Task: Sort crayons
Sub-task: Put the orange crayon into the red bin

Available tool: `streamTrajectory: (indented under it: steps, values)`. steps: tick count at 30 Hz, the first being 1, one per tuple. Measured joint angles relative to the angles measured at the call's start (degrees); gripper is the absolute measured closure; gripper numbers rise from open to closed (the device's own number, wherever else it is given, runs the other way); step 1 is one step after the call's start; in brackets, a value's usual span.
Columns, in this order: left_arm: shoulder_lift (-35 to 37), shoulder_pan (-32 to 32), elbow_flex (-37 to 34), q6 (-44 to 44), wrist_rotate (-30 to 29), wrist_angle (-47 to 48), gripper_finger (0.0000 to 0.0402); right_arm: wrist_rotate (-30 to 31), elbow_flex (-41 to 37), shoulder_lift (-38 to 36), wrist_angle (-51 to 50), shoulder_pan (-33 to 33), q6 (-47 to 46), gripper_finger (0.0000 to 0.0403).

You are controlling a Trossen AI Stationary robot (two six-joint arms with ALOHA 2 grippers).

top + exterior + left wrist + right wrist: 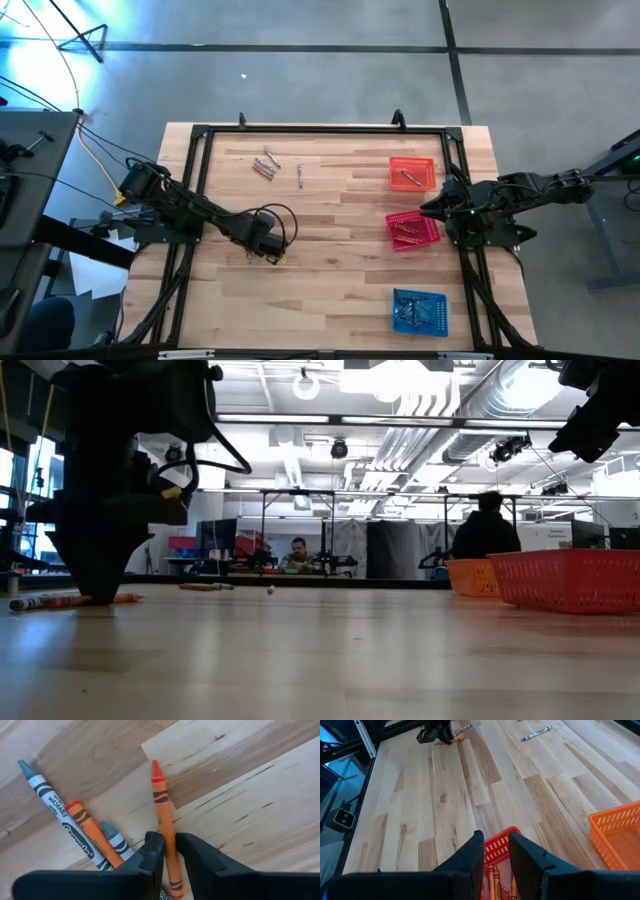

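Where the left end effector (169, 851) comes down on the worktop (330, 290), its fingers sit on either side of an orange crayon (164, 820), close against it but not clearly clamped, with three more crayons (75, 827) lying just beside it. Farther across, the right end effector (496, 851) hovers over the red basket (413, 229), fingers slightly apart and empty. Beyond, loose crayons (266, 166) lie near the far edge, well to the left of the orange basket (412, 172).
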State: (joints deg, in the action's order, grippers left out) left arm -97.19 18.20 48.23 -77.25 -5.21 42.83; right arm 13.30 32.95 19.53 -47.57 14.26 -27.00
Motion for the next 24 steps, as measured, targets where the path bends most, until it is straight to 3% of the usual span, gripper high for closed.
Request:
streamTrajectory:
  steps: [8, 24]
  values:
    - [0.1, -1.0, 0.0, 1.0, 0.7, 0.5, 0.0395, 0.0, 0.0, 0.0, 0.0, 0.0, 0.0, 0.0318]
    - [-0.6, -1.0, 4.2, 5.0, 0.4, 4.5, 0.0401, 0.0, 0.0, 0.0, 0.0, 0.0, 0.0, 0.0318]
